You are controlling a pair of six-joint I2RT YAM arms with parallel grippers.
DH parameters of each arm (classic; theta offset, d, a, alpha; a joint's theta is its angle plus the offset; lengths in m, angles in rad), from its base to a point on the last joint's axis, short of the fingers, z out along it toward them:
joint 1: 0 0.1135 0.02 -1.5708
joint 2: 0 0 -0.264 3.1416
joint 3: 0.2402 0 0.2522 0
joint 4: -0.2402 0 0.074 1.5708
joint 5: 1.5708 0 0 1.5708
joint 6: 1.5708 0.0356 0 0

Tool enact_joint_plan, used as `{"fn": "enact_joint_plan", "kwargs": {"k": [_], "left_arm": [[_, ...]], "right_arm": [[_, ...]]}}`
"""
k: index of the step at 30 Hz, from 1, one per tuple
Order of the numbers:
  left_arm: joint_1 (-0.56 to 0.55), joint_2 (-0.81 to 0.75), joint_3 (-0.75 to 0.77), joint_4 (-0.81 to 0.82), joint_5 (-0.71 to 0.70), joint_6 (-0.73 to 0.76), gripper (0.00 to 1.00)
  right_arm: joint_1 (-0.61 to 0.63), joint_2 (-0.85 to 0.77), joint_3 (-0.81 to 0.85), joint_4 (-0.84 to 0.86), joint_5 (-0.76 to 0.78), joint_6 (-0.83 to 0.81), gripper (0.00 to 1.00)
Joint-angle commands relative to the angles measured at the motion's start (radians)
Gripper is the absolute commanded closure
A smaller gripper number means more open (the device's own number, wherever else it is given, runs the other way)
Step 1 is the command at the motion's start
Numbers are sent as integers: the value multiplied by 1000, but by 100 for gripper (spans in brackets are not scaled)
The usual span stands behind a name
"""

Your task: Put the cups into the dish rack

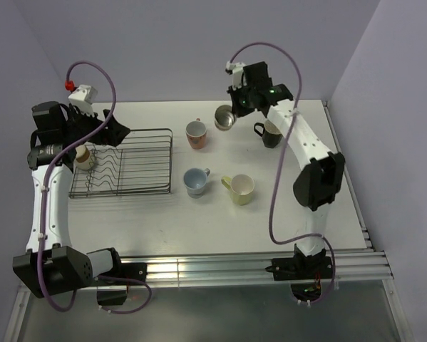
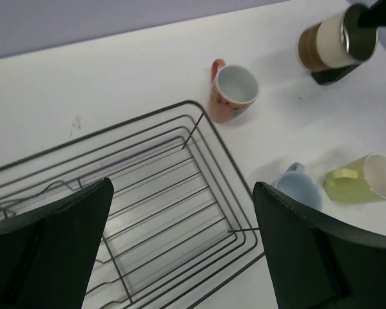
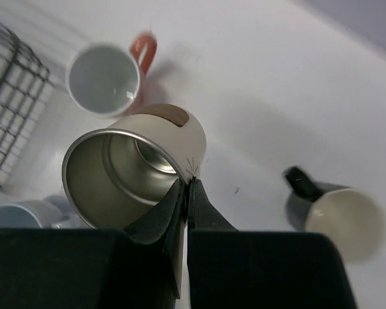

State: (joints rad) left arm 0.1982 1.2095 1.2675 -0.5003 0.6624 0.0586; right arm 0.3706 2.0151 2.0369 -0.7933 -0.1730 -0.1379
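My right gripper (image 3: 188, 185) is shut on the rim of a brown and cream metallic cup (image 3: 131, 168), one finger inside it and one outside. The cup (image 1: 224, 118) hangs tilted above the table's far middle. On the table stand the pink cup (image 1: 196, 133), black mug (image 1: 271, 134), light blue mug (image 1: 195, 182) and pale yellow mug (image 1: 240, 189). The dish rack (image 1: 138, 167) lies at the left, with another brown cup (image 1: 85, 158) at its left end. My left gripper (image 2: 183, 225) is open over the rack (image 2: 180, 151), its fingers (image 2: 308, 244) holding nothing.
The lifted cup (image 2: 334, 42) shows at the top right of the left wrist view, past the pink cup (image 2: 233, 93). Purple walls close the table at the back and right. The arm bases stand at the near edge.
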Motion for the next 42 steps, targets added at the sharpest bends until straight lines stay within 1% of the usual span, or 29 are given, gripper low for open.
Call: {"fn": "enact_joint_plan", "kwargs": {"k": [1, 3, 4, 5, 6, 7, 8, 9, 10, 11, 12, 13, 14, 15, 16, 18, 19, 21, 22, 25, 27, 30, 31, 32, 35, 36, 39, 40, 42], "left_arm": [[-3, 12, 87, 0, 141, -104, 1], [-5, 16, 119, -1, 210, -126, 1], [-5, 21, 128, -1, 233, -143, 1], [-5, 22, 147, -1, 256, -155, 1], [-3, 21, 154, 2, 308, -167, 1], [-3, 19, 161, 3, 334, -190, 1], [-3, 19, 167, 11, 364, -207, 1], [-5, 15, 168, 31, 426, -229, 1], [-3, 10, 167, 49, 454, -277, 1], [-5, 5, 155, 72, 479, -308, 1], [-5, -7, 145, 132, 514, -344, 1], [-5, -14, 123, 166, 529, -412, 1], [-3, -22, 107, 205, 546, -451, 1], [-5, -39, 86, 321, 589, -503, 1], [-3, -47, 32, 401, 604, -640, 1], [-5, -62, -26, 587, 634, -806, 1], [-5, -65, -77, 762, 652, -964, 2], [-8, -62, -103, 842, 664, -1048, 1], [-8, -61, -109, 842, 667, -1054, 1], [-22, -65, -147, 809, 666, -1049, 1], [-46, -73, -171, 826, 669, -1057, 1], [-69, -76, -194, 827, 674, -1065, 1], [-77, -73, -194, 822, 681, -1063, 1], [-86, -71, -189, 812, 687, -1062, 1], [-109, -57, -166, 703, 715, -998, 1], [-115, -51, -155, 616, 733, -932, 1], [-135, -51, -122, 511, 758, -817, 1], [-138, -53, -115, 461, 766, -801, 1], [-152, -54, -112, 442, 764, -777, 1]], "right_arm": [[13, -221, -4, 195, 81, -49, 100], [25, -274, -53, 304, 113, -87, 100], [34, -330, -110, 340, 154, -106, 100], [57, -357, -142, 423, 171, -123, 100], [71, -386, -173, 469, 203, -165, 100], [89, -442, -238, 512, 226, -192, 100], [126, -472, -277, 610, 266, -221, 100], [148, -504, -369, 667, 286, -289, 100], [172, -571, -420, 733, 308, -327, 100], [197, -602, -481, 888, 341, -372, 100], [246, -637, -603, 973, 354, -467, 100], [269, -695, -660, 1055, 360, -515, 100], [316, -719, -716, 1203, 357, -614, 100], [338, -742, -806, 1271, 356, -661, 100], [359, -774, -846, 1395, 356, -699, 100], [396, -800, -947, 1500, 340, -793, 100], [433, -820, -975, 1589, 334, -821, 100], [464, -832, -1061, 1686, 310, -909, 100], [493, -842, -1087, 1768, 299, -940, 100], [543, -842, -1168, 1891, 270, -1043, 100], [565, -845, -1219, 1927, 250, -1098, 100], [602, -837, -1308, 2037, 179, -1192, 100], [610, -829, -1331, 2107, 123, -1216, 100], [625, -823, -1354, 2140, 98, -1239, 100], [645, -806, -1422, 2224, 25, -1302, 100], [657, -803, -1445, 2232, 12, -1309, 100], [675, -794, -1480, 2252, -22, -1328, 100], [682, -790, -1489, 2269, -28, -1338, 100], [697, -767, -1514, 2299, -40, -1370, 100]]}}
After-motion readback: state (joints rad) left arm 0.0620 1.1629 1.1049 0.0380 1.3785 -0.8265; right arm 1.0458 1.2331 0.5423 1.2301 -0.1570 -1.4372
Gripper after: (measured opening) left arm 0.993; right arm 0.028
